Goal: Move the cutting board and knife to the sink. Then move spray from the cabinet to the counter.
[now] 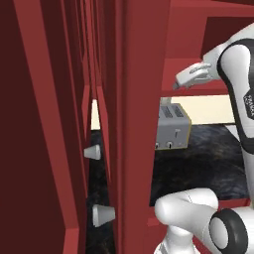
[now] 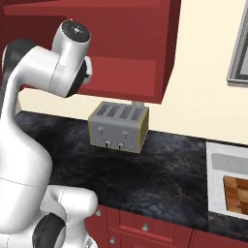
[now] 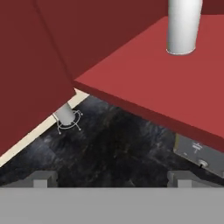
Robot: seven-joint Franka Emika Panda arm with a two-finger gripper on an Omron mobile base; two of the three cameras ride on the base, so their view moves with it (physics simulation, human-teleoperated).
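Claw [image 3: 112, 178] open, empty, tips spread wide, in front of the cabinet [image 3: 166, 74] shelf edge. Spray [image 3: 183, 26] stands upright on that shelf, up and right of the claw, apart from it. Right base view adds the cutting board [image 2: 237, 193] in the sink [image 2: 215, 162], right of the toaster [image 2: 118, 127] on the counter [image 2: 164, 169].

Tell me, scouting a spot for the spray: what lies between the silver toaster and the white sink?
Bare black marbled stone counter from silver toaster to white rectangular sink, in the right base view.
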